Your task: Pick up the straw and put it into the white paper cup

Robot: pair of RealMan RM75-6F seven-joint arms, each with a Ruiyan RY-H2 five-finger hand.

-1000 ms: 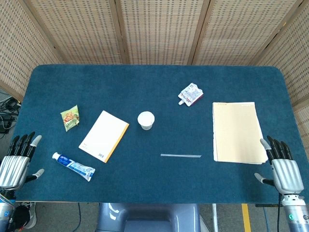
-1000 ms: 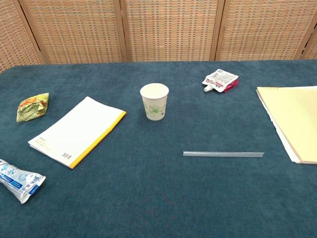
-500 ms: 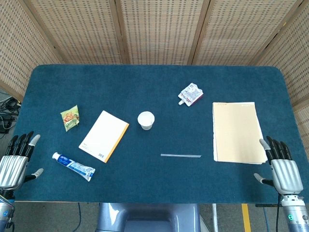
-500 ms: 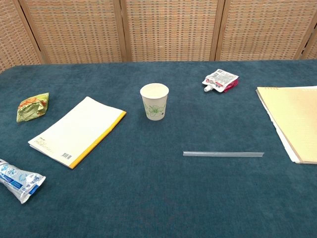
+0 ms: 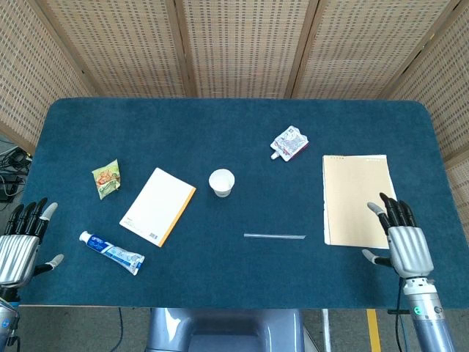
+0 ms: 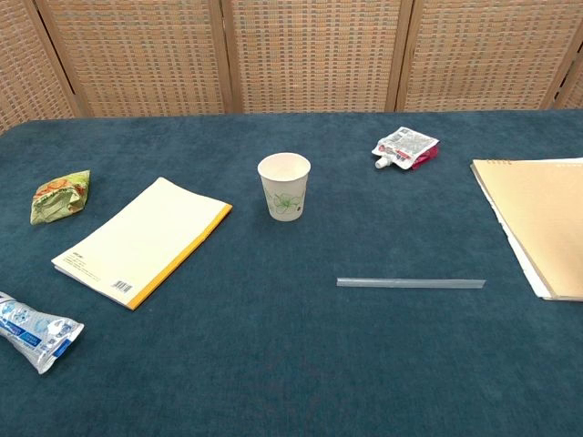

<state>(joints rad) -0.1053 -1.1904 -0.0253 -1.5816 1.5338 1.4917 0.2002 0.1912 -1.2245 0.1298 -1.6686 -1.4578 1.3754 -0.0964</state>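
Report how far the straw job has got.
Done: nothing yet. The straw lies flat on the blue table, apart from the upright white paper cup, which shows no straw in it. In hand: nothing; the right hand is open near the tan notebook, the left hand open at the table's edge. Left: grasp the straw, carry it over, drop it in.

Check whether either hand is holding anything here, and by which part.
Nothing is held. Both the left hand and the right hand are empty with fingers apart, at the near table edge. The straw lies flat on the table, untouched.
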